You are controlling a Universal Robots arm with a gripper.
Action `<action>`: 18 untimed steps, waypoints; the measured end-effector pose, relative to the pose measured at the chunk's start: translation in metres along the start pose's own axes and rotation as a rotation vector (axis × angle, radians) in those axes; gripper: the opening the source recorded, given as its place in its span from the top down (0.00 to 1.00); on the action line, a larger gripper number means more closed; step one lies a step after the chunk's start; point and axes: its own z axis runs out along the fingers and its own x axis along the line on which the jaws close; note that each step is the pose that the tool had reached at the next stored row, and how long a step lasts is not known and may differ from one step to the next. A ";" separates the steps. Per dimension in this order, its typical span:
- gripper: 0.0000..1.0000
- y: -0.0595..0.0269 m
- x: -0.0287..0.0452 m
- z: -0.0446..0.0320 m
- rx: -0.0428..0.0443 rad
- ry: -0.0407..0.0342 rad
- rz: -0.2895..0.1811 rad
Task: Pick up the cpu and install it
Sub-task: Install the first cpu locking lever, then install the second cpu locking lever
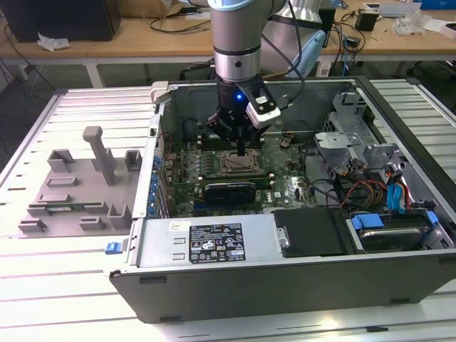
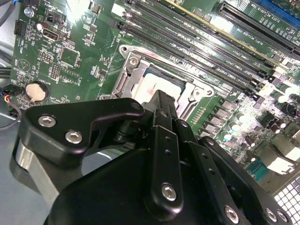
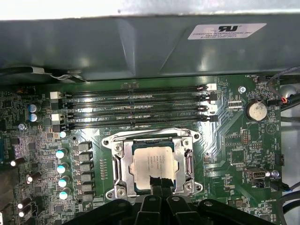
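The cpu (image 3: pixel 152 161) lies flat inside the metal-framed socket (image 3: pixel 117 164) on the green motherboard, its silver top facing up. In the second wrist view the cpu (image 2: pixel 152 86) shows just beyond the black fingers (image 2: pixel 161 108). My gripper (image 3: pixel 157 183) hangs straight over the socket with its two fingers pressed together, their tips at the cpu's near edge. Whether the tips touch the chip I cannot tell. In the exterior view my gripper (image 1: pixel 243 151) reaches down into the open computer case, right above the socket (image 1: pixel 239 164).
Several empty memory slots (image 3: pixel 136 105) run beside the socket, close to the case wall (image 3: pixel 140 47). A coin battery (image 3: pixel 256 110) sits nearby. A power supply (image 1: pixel 214 242), drive bays and cables (image 1: pixel 388 199) crowd the case. A grey fixture plate (image 1: pixel 78 185) lies at the exterior view's left.
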 end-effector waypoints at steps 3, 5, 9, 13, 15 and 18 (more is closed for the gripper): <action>0.89 0.0000 0.0000 0.0000 -0.0004 0.0000 0.000; 0.89 0.0000 0.0000 0.0000 -0.0007 0.0000 0.000; 0.89 0.0000 0.0000 0.0000 -0.0031 0.0002 0.000; 0.89 0.0000 0.0000 0.0000 -0.0038 0.0002 0.000; 0.89 0.0000 0.0000 0.0000 -0.0041 0.0002 0.000; 0.89 -0.0001 -0.0001 -0.0019 -0.0040 0.0003 0.000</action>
